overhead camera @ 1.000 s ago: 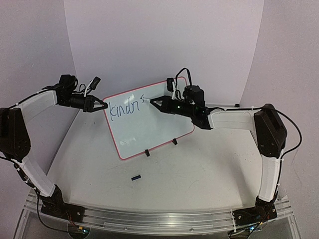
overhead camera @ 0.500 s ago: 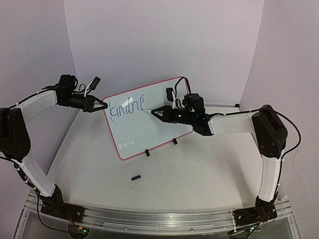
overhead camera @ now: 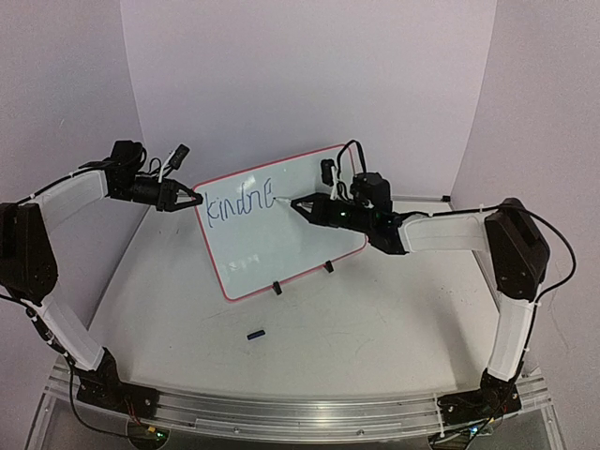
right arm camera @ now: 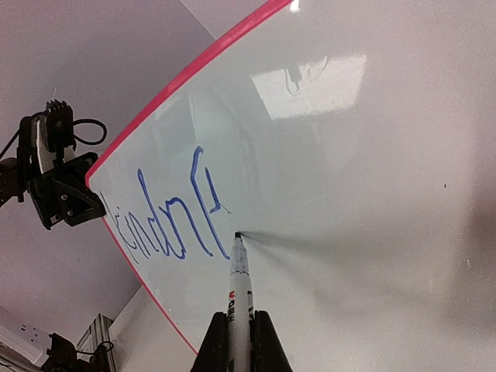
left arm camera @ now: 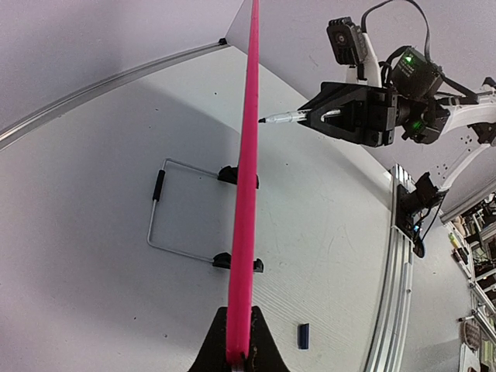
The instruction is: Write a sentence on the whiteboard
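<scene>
The whiteboard (overhead camera: pixel 281 246), white with a red rim, stands tilted on two black feet at mid-table. The sentence (overhead camera: pixel 239 202) in dark-blue marker reads "kindne" at the board's top left. My left gripper (overhead camera: pixel 195 199) is shut on the board's left rim; in the left wrist view the rim (left arm camera: pixel 246 178) runs edge-on out of that gripper (left arm camera: pixel 238 341). My right gripper (overhead camera: pixel 302 204) is shut on a white marker pen (right arm camera: pixel 240 287), whose tip touches the board (right arm camera: pixel 349 194) just right of the last letter (right arm camera: pixel 205 205).
A small dark marker cap (overhead camera: pixel 255 334) lies on the table in front of the board, also in the left wrist view (left arm camera: pixel 304 335). A wire stand (left arm camera: pixel 167 209) props the board from behind. Purple walls close the back and sides. A metal rail (overhead camera: pixel 300 411) runs along the near edge.
The writing has grown from "kindn" to "kindne". My right gripper dipped low with the pen, then rose to just right of the new letter. The left gripper has not moved.
</scene>
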Robot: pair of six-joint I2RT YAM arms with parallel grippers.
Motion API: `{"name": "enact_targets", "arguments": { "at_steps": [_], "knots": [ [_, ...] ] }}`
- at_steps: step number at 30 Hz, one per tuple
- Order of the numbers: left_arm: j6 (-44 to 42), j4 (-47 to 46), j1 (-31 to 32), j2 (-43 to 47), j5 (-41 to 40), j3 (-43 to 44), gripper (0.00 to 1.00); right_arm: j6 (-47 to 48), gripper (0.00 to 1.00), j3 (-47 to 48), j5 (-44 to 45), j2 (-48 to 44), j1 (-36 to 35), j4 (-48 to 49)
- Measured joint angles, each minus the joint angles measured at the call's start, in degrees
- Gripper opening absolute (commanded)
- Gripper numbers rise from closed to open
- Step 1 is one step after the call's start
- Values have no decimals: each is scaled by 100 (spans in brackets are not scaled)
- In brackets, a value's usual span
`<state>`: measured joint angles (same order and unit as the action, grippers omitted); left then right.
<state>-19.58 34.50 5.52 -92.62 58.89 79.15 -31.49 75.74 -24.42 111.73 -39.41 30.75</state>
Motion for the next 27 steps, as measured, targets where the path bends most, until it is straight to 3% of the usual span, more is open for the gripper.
{"name": "enact_targets", "arguments": {
  "at_steps": [12,27],
  "knots": [
    [-6,0,4,0,2,0,0,36,0,-269,-396,-691,94,263],
    [-4,0,6,0,-2,0,0,454,0,164,-685,-491,316,-438]
  ]
}}
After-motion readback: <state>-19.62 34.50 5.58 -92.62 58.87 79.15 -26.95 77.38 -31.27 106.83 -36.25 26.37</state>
